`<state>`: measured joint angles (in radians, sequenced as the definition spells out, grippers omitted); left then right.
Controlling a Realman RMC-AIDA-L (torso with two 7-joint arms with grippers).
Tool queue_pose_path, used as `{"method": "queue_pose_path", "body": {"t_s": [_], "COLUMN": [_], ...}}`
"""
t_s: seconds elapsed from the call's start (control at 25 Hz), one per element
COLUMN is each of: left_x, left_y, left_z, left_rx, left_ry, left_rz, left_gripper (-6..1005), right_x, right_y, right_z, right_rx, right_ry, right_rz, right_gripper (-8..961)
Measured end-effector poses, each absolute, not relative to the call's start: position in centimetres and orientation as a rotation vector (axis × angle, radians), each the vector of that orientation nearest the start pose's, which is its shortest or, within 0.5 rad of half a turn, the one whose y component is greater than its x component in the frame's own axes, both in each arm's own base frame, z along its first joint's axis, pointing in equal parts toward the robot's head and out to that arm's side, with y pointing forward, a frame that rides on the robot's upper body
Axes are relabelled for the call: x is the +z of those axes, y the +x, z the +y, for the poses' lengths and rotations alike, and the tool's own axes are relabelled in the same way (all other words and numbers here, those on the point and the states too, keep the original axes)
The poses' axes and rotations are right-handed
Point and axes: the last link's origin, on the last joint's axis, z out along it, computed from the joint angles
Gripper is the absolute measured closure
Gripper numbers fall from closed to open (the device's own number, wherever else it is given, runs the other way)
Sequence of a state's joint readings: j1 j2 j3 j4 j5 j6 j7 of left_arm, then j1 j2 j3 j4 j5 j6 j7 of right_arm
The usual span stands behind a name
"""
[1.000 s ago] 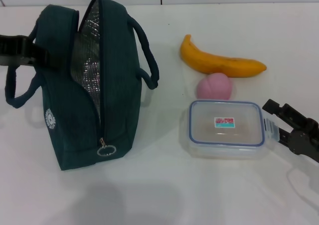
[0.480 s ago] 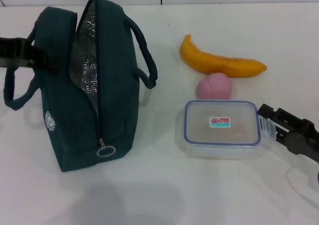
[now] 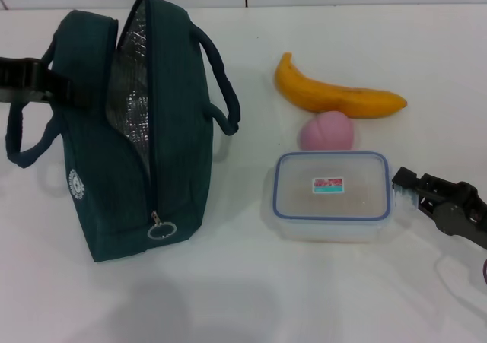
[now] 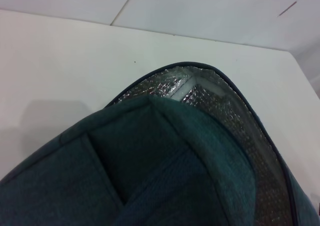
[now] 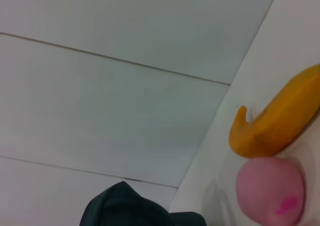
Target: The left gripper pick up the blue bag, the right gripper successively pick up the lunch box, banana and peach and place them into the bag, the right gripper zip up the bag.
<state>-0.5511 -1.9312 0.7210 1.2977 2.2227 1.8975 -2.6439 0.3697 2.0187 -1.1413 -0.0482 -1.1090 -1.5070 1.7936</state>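
At the far left, the left gripper (image 3: 30, 84) is reaching in from the edge and is sitting against the side of the blue bag (image 3: 137, 138), up near one of its handles. I cannot tell if its fingers are open or closed, or if they are pinching the bag.

The blue bag is standing up on the white table (image 3: 251, 297). Its top is gaping open, and the shiny silver lining (image 3: 129, 107) is showing inside. The ring zipper pull (image 3: 161, 229) is hanging low on the front end, and a small round white logo (image 3: 74, 182) is showing on the side. In the left wrist view the bag (image 4: 165, 171) is filling the lower part, with the silver lining (image 4: 225, 116) along its open edge.

To the right of the bag, well apart from it, the banana (image 3: 335, 96) is lying on the table. The peach (image 3: 327, 131) is sitting just in front of it, touching it or nearly so. The lunch box (image 3: 331, 193) is lying flat just in front of the peach, with its lid on and its sticker facing up.

At the far right, the right gripper (image 3: 407, 187) is low by the table. Its fingers are partly closed and still closing, and their tips are right at the right end of the lunch box. It is not holding anything. In the right wrist view the banana (image 5: 275, 121) and the peach (image 5: 270, 188) are showing close together.
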Motion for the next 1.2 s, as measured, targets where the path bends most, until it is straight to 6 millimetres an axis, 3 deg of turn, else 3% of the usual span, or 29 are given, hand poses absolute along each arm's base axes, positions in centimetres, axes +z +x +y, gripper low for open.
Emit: {"method": "queue_pose_path", "body": {"t_s": [0.28, 0.52, 1.2], "left_x": [13.5, 13.5, 13.8], "left_y": [-22.2, -22.2, -21.6], "left_z": [33.8, 33.7, 33.8], "left_rx": [-0.263, -0.266, -0.315], "left_ry": [-2.412, -2.411, -2.442], "left_rz": [-1.592, -1.591, -1.573], "left_gripper": [959, 959, 959], "right_x": [-4.0, -3.6, 1.1], "right_y": [31.6, 31.2, 28.5], "right_z": [25.3, 25.4, 26.4], "right_rx": [1.400, 1.436, 1.901], "right_ry": [-1.891, -1.916, -1.867], "right_rz": [1.949, 1.918, 1.641], "right_gripper": [817, 861, 849]}}
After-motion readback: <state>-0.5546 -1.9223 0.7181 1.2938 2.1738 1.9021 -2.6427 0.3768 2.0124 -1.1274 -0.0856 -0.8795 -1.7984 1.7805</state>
